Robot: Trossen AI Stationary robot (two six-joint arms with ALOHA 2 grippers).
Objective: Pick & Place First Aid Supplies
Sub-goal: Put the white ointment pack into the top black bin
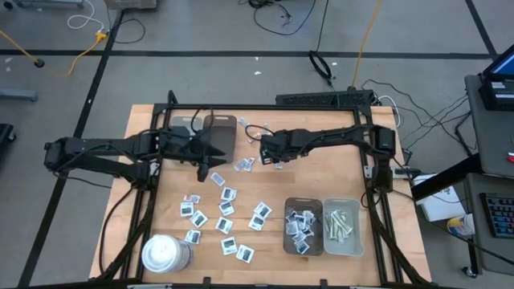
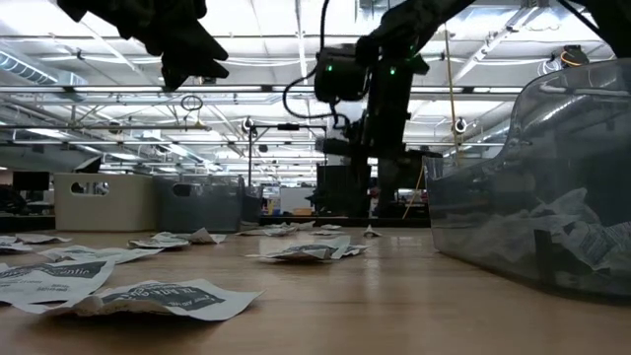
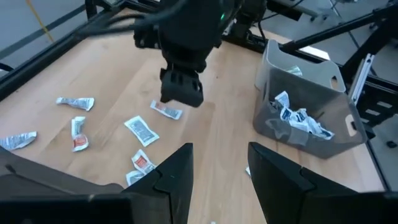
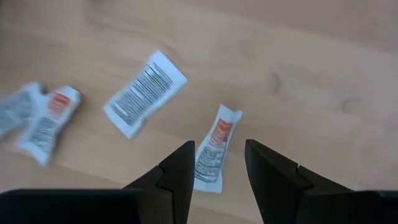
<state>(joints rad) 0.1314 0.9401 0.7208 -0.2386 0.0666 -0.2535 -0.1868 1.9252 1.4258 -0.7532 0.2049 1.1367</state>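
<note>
Small white packets with dark print lie flat and scattered on the wooden table (image 1: 225, 213); more fill the grey tray (image 1: 303, 227), and pale strips lie in the clear tray (image 1: 343, 226). My right gripper (image 1: 269, 152) is open above the table's far middle. In the right wrist view its fingers (image 4: 216, 163) stand on either side of a small white packet with orange print (image 4: 214, 149), with three more packets (image 4: 144, 92) beside it. My left gripper (image 1: 205, 167) hangs open above the table, left of the right one; in the left wrist view (image 3: 219, 171) it looks toward the right gripper (image 3: 182, 87).
A large white cylinder (image 1: 165, 253) stands at the near left corner. A dark tray (image 1: 217, 132) sits at the far edge under the left arm. The two trays stand side by side at the near right. Bare wood shows between the packets and the trays.
</note>
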